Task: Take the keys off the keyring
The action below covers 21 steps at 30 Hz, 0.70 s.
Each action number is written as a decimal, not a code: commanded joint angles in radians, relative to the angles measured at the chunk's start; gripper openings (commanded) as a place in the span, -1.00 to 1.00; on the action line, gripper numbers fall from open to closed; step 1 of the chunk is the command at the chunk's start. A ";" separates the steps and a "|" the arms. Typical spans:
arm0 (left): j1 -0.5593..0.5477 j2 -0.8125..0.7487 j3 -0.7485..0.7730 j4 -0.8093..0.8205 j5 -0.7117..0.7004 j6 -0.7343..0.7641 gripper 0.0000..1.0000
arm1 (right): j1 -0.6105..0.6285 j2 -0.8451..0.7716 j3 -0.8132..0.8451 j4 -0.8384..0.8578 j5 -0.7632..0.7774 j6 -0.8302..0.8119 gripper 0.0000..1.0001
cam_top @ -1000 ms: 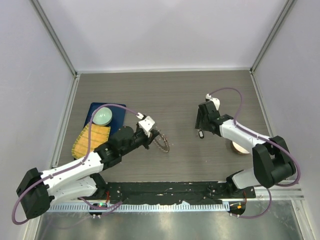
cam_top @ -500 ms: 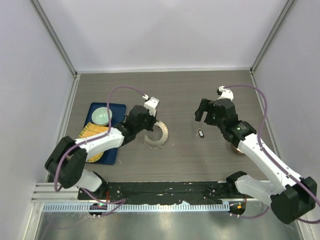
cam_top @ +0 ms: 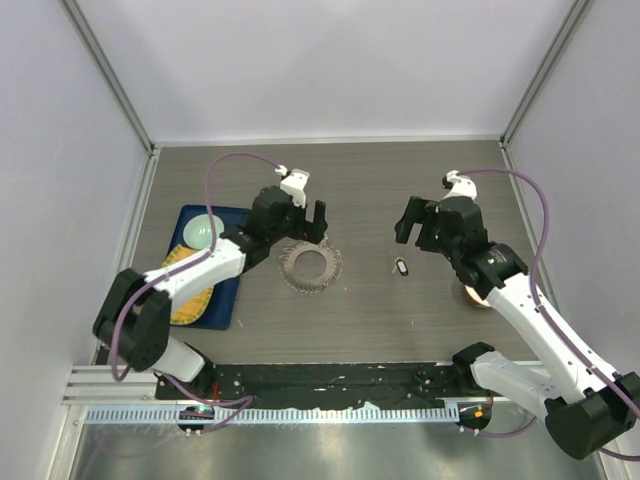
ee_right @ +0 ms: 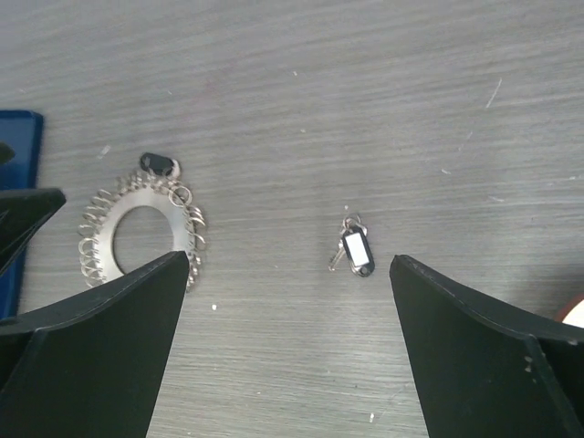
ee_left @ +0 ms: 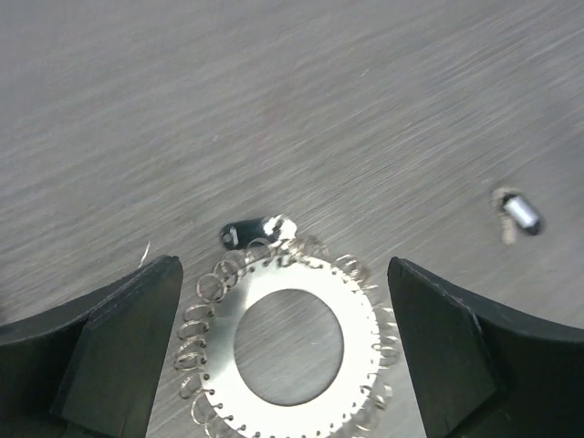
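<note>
1. Counter, grey woodgrain.
2. Left gripper: I see its fingers spread wide, empty, over the keyring.
3. Right gripper: fingers spread wide, empty.
4. Keyring: flat on the counter.
5. Keys: one black-headed key touching the ring's fringe; a loose key well apart, toward the right arm.

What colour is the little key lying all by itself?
The key is black with a white middle. The right wrist view shows it best.

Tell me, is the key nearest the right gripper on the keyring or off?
Off. The key lies alone on the table, clear of the keyring.
</note>
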 commanded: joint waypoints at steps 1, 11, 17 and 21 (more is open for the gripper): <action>0.000 -0.230 0.046 -0.039 0.093 -0.059 0.99 | 0.005 -0.051 0.124 -0.037 -0.034 0.012 0.99; 0.000 -0.763 -0.093 -0.197 0.075 -0.133 1.00 | 0.004 -0.193 0.210 -0.083 -0.181 -0.038 0.99; 0.000 -0.976 -0.172 -0.260 0.040 -0.151 0.99 | 0.007 -0.250 0.171 -0.054 -0.191 -0.029 0.99; 0.000 -1.013 -0.189 -0.295 0.040 -0.167 0.99 | 0.005 -0.273 0.129 -0.016 -0.203 0.004 0.99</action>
